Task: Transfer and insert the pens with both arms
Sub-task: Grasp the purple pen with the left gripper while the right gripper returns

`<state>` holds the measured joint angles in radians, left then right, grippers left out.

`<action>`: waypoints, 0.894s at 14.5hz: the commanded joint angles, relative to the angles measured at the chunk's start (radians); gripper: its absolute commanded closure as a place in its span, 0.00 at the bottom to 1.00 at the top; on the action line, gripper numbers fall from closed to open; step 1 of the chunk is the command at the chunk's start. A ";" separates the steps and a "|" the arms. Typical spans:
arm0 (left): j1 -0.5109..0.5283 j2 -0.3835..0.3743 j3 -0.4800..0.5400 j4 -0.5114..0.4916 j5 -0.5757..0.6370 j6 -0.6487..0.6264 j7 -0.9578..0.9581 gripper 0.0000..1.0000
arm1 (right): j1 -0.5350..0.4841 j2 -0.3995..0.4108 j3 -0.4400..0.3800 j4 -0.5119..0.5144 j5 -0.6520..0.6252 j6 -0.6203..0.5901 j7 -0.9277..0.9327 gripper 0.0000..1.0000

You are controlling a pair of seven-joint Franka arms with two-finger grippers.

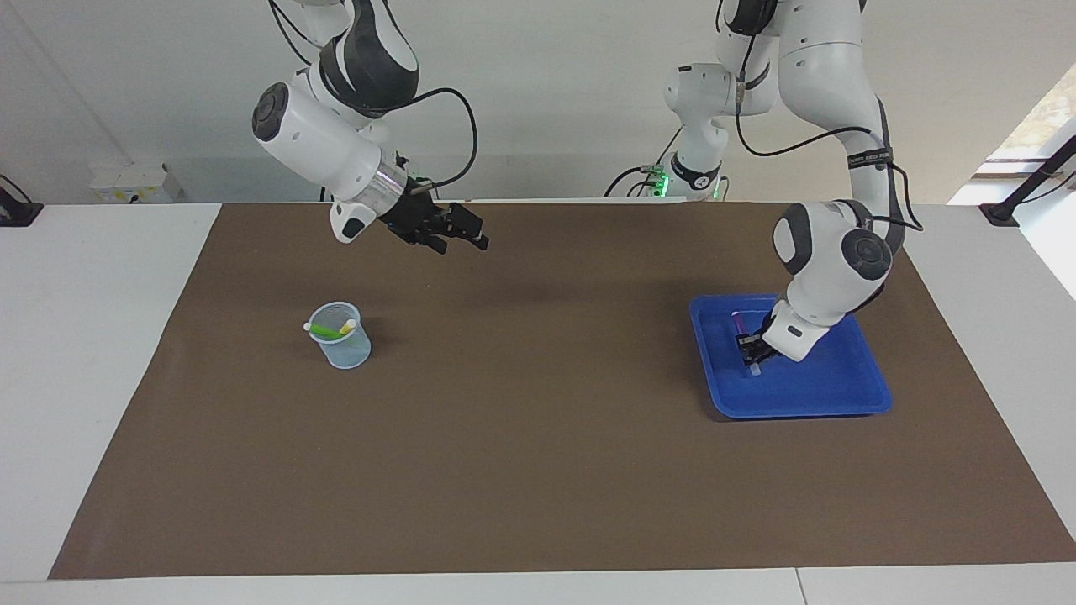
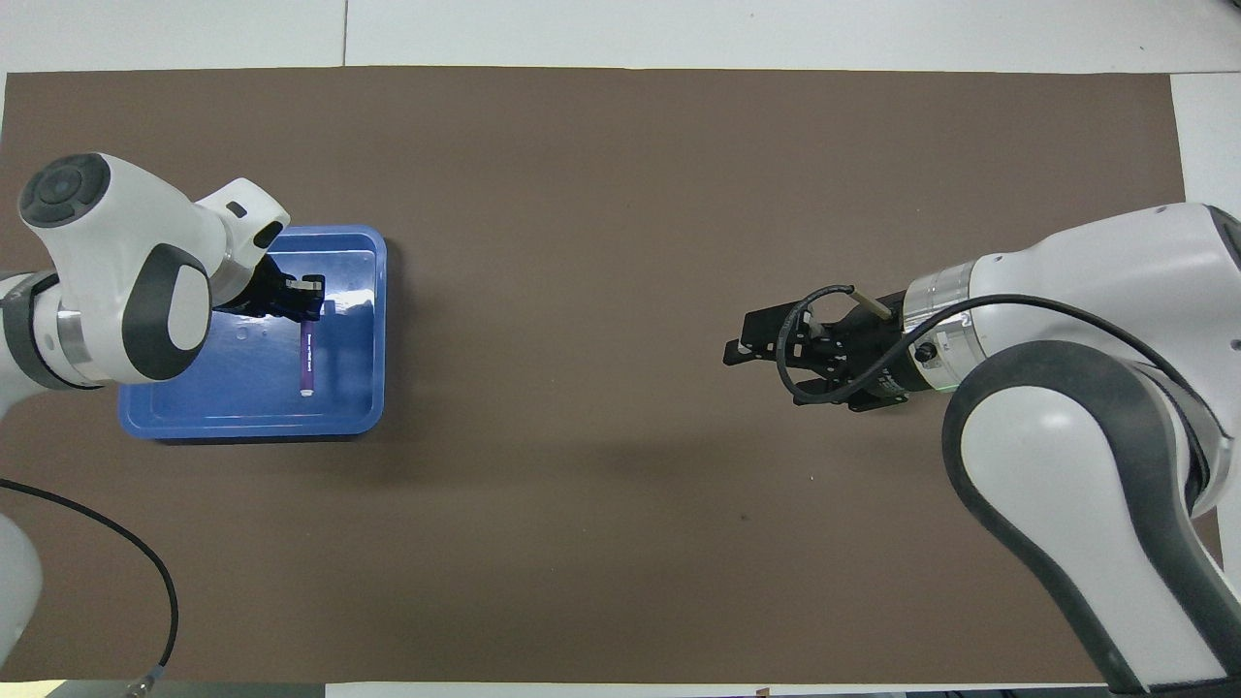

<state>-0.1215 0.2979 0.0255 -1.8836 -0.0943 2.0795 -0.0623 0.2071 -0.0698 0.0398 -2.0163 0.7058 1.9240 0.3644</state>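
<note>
The purple pen [image 1: 739,323] lies flat in a blue tray [image 1: 841,386] toward the left arm's end of the table. My left gripper [image 1: 751,355] is down in the tray at the pen's end farther from the robots. In the overhead view the left gripper [image 2: 308,299] sits at the top end of the purple pen [image 2: 307,357]. The green pen [image 1: 324,333] and the yellow pen [image 1: 346,326] stand slanted in a clear cup [image 1: 343,346] toward the right arm's end. My right gripper [image 1: 458,228] is open and empty, raised over the bare mat; it also shows in the overhead view [image 2: 742,337].
A brown mat [image 1: 538,437] covers most of the white table. In the overhead view the blue tray [image 2: 242,412] shows, and the right arm hides the cup.
</note>
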 commanded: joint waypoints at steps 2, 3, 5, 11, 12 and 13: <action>0.008 -0.034 -0.002 0.151 -0.063 -0.244 -0.126 1.00 | 0.005 -0.021 0.003 -0.019 0.090 0.024 0.021 0.00; 0.008 -0.051 -0.001 0.178 -0.108 -0.303 -0.186 1.00 | 0.040 -0.021 0.003 -0.019 0.122 0.058 0.022 0.00; 0.005 -0.098 -0.004 0.193 -0.175 -0.389 -0.372 1.00 | 0.095 -0.016 0.003 -0.021 0.175 0.153 0.083 0.00; -0.038 -0.210 -0.013 0.176 -0.360 -0.443 -0.896 1.00 | 0.285 0.001 0.003 -0.030 0.225 0.441 0.255 0.00; -0.052 -0.227 -0.013 0.161 -0.389 -0.459 -0.983 1.00 | 0.304 0.001 0.003 -0.035 0.225 0.463 0.267 0.00; -0.053 -0.238 -0.015 0.146 -0.434 -0.469 -1.081 1.00 | 0.328 0.001 0.003 -0.035 0.225 0.483 0.289 0.00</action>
<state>-0.1582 0.1089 0.0063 -1.6879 -0.4646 1.6345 -0.9791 0.5035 -0.0631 0.0454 -2.0328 0.9044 2.3618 0.6285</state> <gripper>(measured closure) 0.833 0.000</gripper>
